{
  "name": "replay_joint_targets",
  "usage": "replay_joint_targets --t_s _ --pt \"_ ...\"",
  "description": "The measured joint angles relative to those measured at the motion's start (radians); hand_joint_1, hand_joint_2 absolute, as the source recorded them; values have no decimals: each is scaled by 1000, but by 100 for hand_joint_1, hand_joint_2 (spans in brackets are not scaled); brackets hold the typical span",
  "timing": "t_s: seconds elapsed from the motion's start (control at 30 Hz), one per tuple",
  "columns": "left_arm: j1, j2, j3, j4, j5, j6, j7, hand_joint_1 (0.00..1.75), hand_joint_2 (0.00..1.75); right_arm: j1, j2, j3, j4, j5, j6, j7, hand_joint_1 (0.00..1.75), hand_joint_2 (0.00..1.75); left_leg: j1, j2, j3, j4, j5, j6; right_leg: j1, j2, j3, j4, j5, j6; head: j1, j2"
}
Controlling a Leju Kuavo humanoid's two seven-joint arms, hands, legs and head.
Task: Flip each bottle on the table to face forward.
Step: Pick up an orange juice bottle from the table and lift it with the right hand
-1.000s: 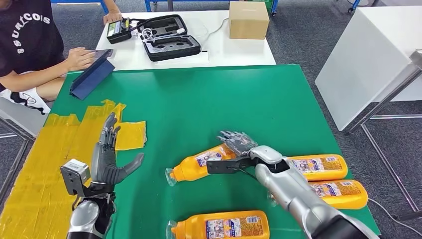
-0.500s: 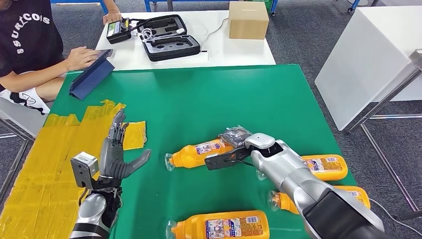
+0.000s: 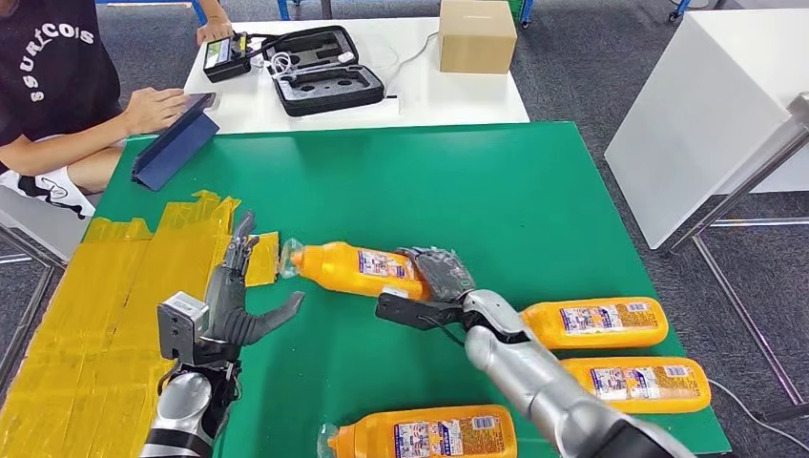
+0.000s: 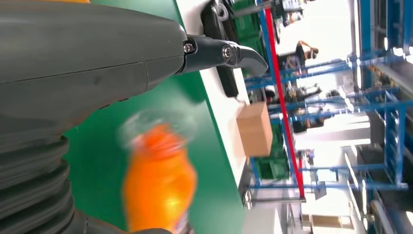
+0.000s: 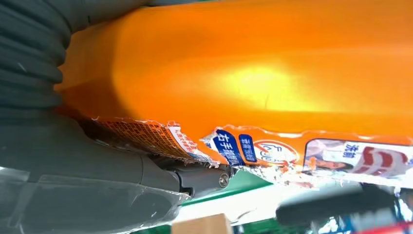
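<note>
I count four orange bottles. My right hand (image 3: 441, 279) grips one bottle (image 3: 358, 268) near the green table's (image 3: 429, 181) middle, its long axis running across the table, clear cap toward the taped left edge. Two more (image 3: 593, 322) (image 3: 634, 378) (image 3: 425, 434) lie by the near right corner, one at the near edge's middle. My left hand (image 3: 234, 296) is spread wide, holding nothing. My right wrist view shows the held bottle's torn label (image 5: 234, 146).
</note>
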Motion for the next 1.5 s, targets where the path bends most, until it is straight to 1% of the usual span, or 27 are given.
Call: replay_joint_targets --t_s 0.07,0.17,0.23,0.37,0.53,0.6,0.67,0.77,0.83,1.03,1.17,1.27,1.33,1.5 --pt "2 0 -8 -7 -4 2 2 0 175 44 7 -61 -72 -2 7 1 175 175 0 0 -1 0 0 0 0 0 -1 0 0 0 0 0" --pt "3 1 -14 -12 -6 3 3 0 175 83 11 -126 -139 -20 8 -14 175 175 0 0 -1 0 0 0 0 0 -1 0 0 0 0 0" --pt "3 1 -19 -13 -17 7 2 0 175 114 22 -173 -184 -78 -11 -63 175 175 0 0 -1 0 0 0 0 0 -1 0 0 0 0 0" --pt "0 4 -55 -13 -62 21 10 0 175 201 74 -301 -333 -250 -57 -174 175 175 0 -1 -1 0 0 0 -1 0 -1 0 0 0 0 0" --pt "-33 7 -120 -9 -78 14 36 0 175 264 130 -421 -455 -383 -69 -245 175 175 0 0 -1 0 0 0 -1 0 -2 0 0 0 0 0" --pt "-52 8 -141 -1 -64 -8 53 0 175 275 145 -447 -473 -412 -60 -266 175 175 0 1 -1 0 0 0 -1 0 -2 0 0 0 0 0" --pt "-80 9 -162 18 -26 -49 77 0 175 280 159 -462 -479 -427 -37 -285 175 175 0 1 -1 0 0 0 0 0 -1 0 0 0 0 0" --pt "-143 9 -182 74 77 -122 113 0 175 272 186 -457 -469 -417 -3 -296 175 175 0 1 -1 0 0 0 0 0 -1 1 0 0 0 0" --pt "-183 9 -188 112 129 -151 121 0 175 261 204 -444 -453 -404 5 -296 175 175 0 1 0 0 0 0 0 0 -1 2 0 0 0 0" --pt "-257 9 -199 190 210 -201 136 0 175 216 241 -393 -374 -378 12 -296 175 175 0 1 0 0 0 0 0 0 -2 3 0 0 0 0" --pt "-298 9 -214 227 251 -218 145 0 175 180 269 -329 -286 -293 -12 -294 175 175 0 1 -1 0 0 0 0 0 -2 3 0 0 0 0" --pt "-321 9 -223 247 265 -220 146 0 175 156 294 -265 -210 -222 -42 -285 175 175 0 1 -1 0 1 0 0 0 -2 3 0 0 0 0" --pt "-326 10 -228 256 269 -219 146 0 175 142 306 -232 -167 -199 -61 -279 175 175 0 1 -1 0 1 0 0 0 -2 3 0 0 0 0" --pt "-327 17 -234 273 278 -216 146 0 175 102 321 -188 -82 -141 -94 -256 175 175 0 2 -1 0 1 0 -1 1 -3 3 0 0 0 0"
